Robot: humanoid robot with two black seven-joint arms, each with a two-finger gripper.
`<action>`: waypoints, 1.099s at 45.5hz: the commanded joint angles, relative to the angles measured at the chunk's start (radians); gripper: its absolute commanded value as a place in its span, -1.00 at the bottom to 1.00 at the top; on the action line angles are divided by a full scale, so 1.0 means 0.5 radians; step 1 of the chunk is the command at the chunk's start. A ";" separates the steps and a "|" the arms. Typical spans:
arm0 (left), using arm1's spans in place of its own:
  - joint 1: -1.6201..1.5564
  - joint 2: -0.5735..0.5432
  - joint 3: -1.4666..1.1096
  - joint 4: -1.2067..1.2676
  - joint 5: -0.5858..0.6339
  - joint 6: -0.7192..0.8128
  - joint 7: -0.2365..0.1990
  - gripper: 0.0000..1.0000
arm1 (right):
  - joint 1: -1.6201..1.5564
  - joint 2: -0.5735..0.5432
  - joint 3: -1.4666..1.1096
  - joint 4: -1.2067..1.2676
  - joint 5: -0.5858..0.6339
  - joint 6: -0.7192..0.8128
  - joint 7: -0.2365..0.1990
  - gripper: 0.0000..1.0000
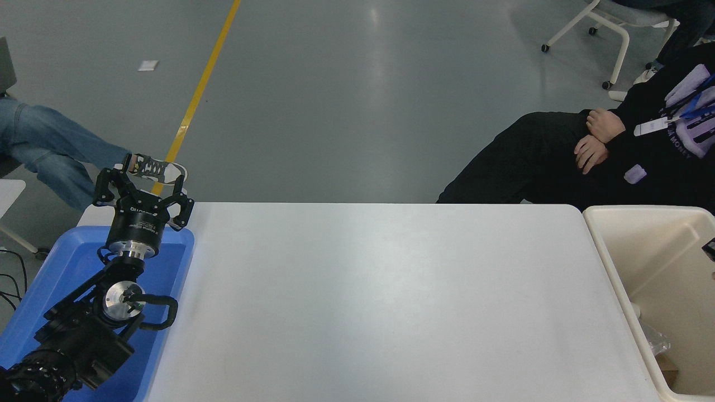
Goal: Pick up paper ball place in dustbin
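The dustbin (612,262), a cream-white tub with a thick rim, stands at the table's right end and is cut off by the picture's edge. The paper ball is out of view. Only a small black sliver of my right gripper (709,245) shows at the right edge, over the dustbin's inside. My left gripper (142,180) is parked at the lower left above the blue tray, open and holding nothing.
A bright blue tray (67,262) lies under the left arm. Clear plastic and brown scraps (654,341) lie in the dustbin's bottom. A person in black (558,156) sits at the far right, hands crossed. Another person's jeans leg and shoe (146,166) are at the far left.
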 commanded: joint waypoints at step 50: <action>0.000 0.001 -0.003 0.000 0.001 0.000 0.000 0.98 | -0.307 0.242 0.085 -0.404 -0.020 -0.295 0.014 0.79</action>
